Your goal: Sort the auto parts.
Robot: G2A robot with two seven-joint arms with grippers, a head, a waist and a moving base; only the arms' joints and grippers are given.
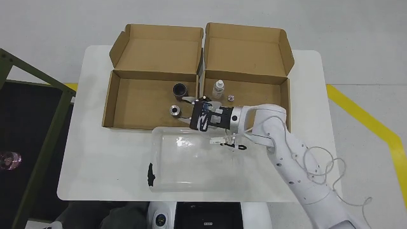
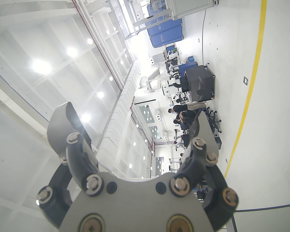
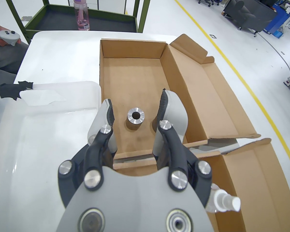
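My right gripper (image 1: 186, 112) (image 3: 136, 98) hangs open over the near right part of the left cardboard box (image 1: 137, 102) (image 3: 135, 73), holding nothing. A shiny metal bushing (image 1: 172, 109) (image 3: 135, 118) stands upright on the box floor, just beyond the fingertips and in line with the gap between them. A dark ring-shaped part (image 1: 180, 90) sits farther back in the same box. The right cardboard box (image 1: 254, 92) (image 3: 251, 182) holds a white spray bottle (image 1: 219, 89) (image 3: 222, 200) and a small metal part (image 1: 231, 97). My left gripper (image 2: 133, 112) is open and points across the room, tilted slightly upward.
A clear plastic bin (image 1: 191, 159) (image 3: 38, 126) with a black tape scrap (image 1: 151, 175) (image 3: 12, 90) on its rim lies in front of the boxes. Both box lids (image 1: 162, 44) stand open at the back. A green cart (image 1: 25, 133) stands left of the table.
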